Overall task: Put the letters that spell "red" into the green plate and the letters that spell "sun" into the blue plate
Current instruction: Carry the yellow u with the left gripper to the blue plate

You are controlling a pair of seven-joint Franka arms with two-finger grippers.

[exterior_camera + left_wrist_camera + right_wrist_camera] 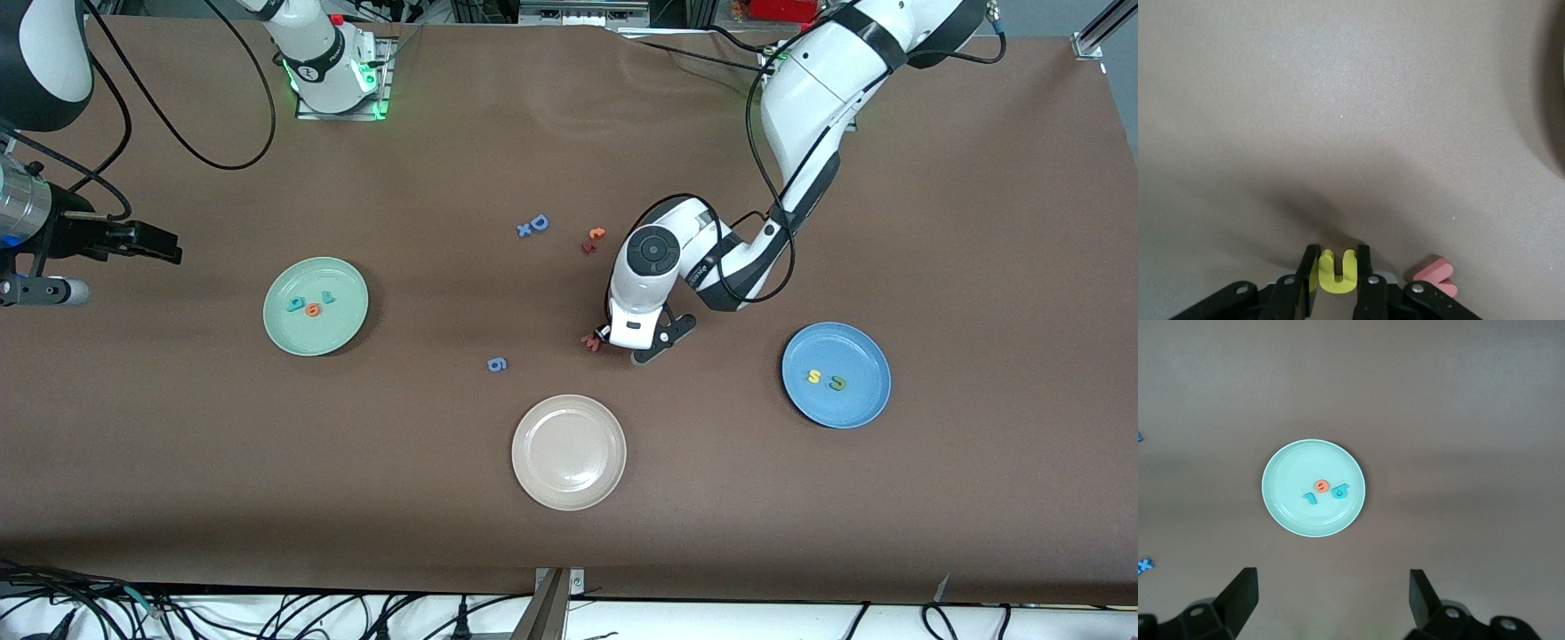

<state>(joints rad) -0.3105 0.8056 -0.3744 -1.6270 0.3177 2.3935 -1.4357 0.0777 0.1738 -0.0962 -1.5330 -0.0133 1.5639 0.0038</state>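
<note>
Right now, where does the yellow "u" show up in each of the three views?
Front view: hidden under the left gripper, on the table beside the red letter.
Left wrist view: the yellow "u" sits between the left gripper's closed fingers, low in the picture's middle.
Right wrist view: not in it; that view shows the green plate.
Shared landmark: the red letter, seen beside the gripper in both the front and left wrist views.

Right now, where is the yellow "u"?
The yellow "u" sits between the left gripper's shut fingers, down at the table beside the red "w", farther from the front camera than the beige-white plate.
</note>
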